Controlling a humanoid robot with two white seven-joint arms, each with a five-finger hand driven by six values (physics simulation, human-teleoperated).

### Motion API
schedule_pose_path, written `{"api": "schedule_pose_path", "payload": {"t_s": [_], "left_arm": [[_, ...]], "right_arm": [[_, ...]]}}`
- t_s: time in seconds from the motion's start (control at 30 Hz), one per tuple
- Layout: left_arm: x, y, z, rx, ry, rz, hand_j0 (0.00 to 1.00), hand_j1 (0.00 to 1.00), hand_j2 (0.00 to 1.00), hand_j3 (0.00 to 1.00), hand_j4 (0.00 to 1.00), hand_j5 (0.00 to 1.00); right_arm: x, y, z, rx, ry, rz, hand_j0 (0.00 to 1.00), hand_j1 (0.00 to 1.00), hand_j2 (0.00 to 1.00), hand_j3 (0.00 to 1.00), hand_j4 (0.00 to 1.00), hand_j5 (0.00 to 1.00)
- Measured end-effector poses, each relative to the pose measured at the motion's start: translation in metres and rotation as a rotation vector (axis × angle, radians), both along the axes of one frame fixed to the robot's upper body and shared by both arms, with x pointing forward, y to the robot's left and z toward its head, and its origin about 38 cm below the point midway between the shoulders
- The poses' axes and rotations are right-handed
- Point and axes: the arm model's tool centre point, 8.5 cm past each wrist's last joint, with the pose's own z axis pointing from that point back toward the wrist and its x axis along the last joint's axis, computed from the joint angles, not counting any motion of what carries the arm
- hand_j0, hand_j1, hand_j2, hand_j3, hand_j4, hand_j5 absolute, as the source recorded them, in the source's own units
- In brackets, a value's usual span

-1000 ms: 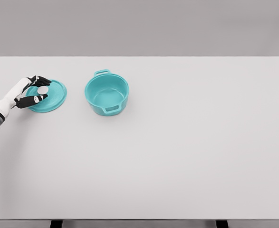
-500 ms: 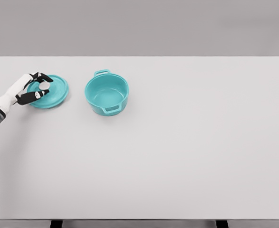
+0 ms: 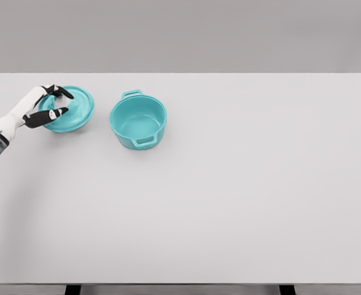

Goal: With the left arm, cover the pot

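Note:
A teal pot [image 3: 138,122] with two small handles stands open on the white table [image 3: 229,184], left of the middle. To its left a teal lid [image 3: 75,110] is held tilted above the table. My left hand [image 3: 52,106] is shut on the lid's knob, which its black-tipped fingers hide. The lid's right edge is a short gap from the pot's rim. The left arm enters from the left edge. No right arm shows.
The white table's far edge runs just behind the pot and lid. Two dark table legs show at the bottom edge.
The left hand has lifted the lid off the table and carried it up and to the right, closer to the pot. The pot has not moved.

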Motion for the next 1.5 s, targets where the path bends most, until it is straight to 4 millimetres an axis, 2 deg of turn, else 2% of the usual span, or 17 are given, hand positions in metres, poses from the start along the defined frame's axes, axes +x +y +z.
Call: {"api": "schedule_pose_path", "payload": {"t_s": [0.4, 0.6, 0.77, 1.23, 1.5], "left_arm": [[0.001, -0.020, 0.025, 0.010, -0.079, -0.064, 0.49, 0.49, 0.49, 0.49, 0.49, 0.49], [-0.005, -0.031, 0.027, 0.017, -0.097, -0.098, 0.49, 0.49, 0.49, 0.49, 0.49, 0.49], [-0.006, -0.040, 0.037, 0.018, -0.129, -0.125, 0.49, 0.49, 0.49, 0.49, 0.49, 0.49], [-0.006, -0.062, 0.033, 0.029, -0.123, -0.178, 0.49, 0.49, 0.49, 0.49, 0.49, 0.49], [-0.004, -0.083, 0.028, 0.017, -0.117, -0.218, 0.49, 0.49, 0.49, 0.49, 0.49, 0.49]], "right_arm": [[0.000, 0.000, 0.000, 0.000, 0.000, 0.000, 1.00, 1.00, 1.00, 1.00, 1.00, 1.00], [0.000, 0.000, 0.000, 0.000, 0.000, 0.000, 1.00, 1.00, 1.00, 1.00, 1.00, 1.00], [-0.001, 0.000, 0.000, 0.000, 0.002, 0.000, 1.00, 1.00, 1.00, 1.00, 1.00, 1.00], [-0.001, 0.000, 0.000, 0.000, 0.001, 0.000, 1.00, 1.00, 1.00, 1.00, 1.00, 1.00], [-0.001, 0.000, 0.000, 0.000, 0.002, 0.000, 1.00, 1.00, 1.00, 1.00, 1.00, 1.00]]}}
